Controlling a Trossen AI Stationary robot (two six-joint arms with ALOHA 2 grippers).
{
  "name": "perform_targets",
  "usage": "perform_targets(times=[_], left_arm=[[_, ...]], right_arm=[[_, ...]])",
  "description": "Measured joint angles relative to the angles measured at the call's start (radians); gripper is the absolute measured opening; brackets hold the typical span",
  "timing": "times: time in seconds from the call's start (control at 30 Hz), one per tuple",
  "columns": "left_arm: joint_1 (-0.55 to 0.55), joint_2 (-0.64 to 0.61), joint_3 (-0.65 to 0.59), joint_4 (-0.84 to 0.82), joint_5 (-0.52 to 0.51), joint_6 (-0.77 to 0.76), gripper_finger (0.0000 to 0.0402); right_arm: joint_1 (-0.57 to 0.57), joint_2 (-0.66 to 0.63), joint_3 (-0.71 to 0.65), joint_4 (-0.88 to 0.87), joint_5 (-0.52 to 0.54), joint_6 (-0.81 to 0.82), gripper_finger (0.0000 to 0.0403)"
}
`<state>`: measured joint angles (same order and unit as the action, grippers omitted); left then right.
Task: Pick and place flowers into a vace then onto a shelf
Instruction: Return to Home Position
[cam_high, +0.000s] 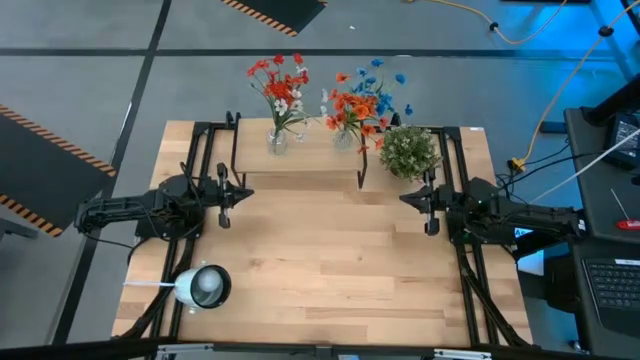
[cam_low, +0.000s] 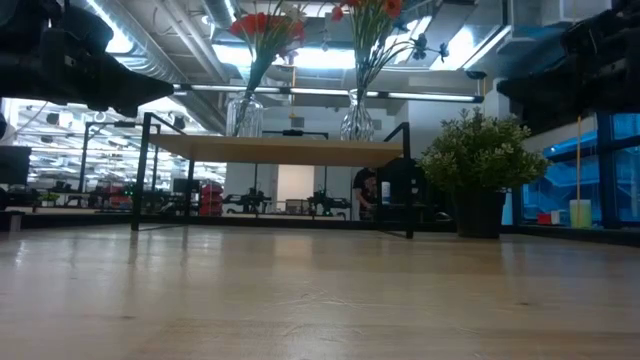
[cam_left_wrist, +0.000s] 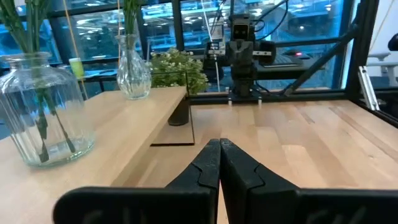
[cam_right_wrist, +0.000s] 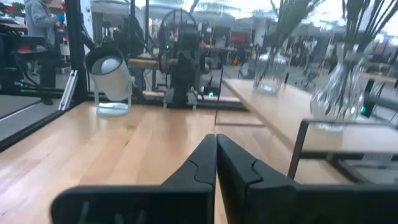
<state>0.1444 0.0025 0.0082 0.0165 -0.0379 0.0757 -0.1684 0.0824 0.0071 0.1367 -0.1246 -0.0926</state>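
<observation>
Two clear glass vases stand on the light-wood shelf (cam_high: 300, 160) at the table's far side. The left vase (cam_high: 277, 139) holds red and whitish sprigs (cam_high: 280, 85). The right vase (cam_high: 344, 136) holds red and blue sprigs (cam_high: 365, 95). In the low view both vases (cam_low: 245, 115) (cam_low: 357, 118) stand upright on the shelf board (cam_low: 270, 150). My left gripper (cam_high: 224, 192) is shut, near the table's left side and in front of the shelf. My right gripper (cam_high: 430, 200) is shut, near the table's right side. Neither touches anything.
A bushy green potted plant (cam_high: 408, 150) stands on the table at the shelf's right end. A white lamp-like object (cam_high: 203, 286) lies near the table's near left corner. The shelf's black legs (cam_high: 362, 175) stand on the tabletop. Bare wood (cam_high: 330, 250) stretches between the two arms.
</observation>
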Motion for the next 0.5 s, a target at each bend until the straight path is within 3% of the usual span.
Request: perform_targets(times=[0.3, 0.5], left_arm=[[0.0, 0.0, 0.0, 0.013, -0.087, 0.011, 0.0003], [0.0, 0.0, 0.0, 0.039, -0.269, -0.005, 0.0003]], right_arm=[[0.0, 0.0, 0.0, -0.011, 0.0, 0.085, 0.0025], [0.0, 0.0, 0.0, -0.009, 0.0, 0.089, 0.0025]])
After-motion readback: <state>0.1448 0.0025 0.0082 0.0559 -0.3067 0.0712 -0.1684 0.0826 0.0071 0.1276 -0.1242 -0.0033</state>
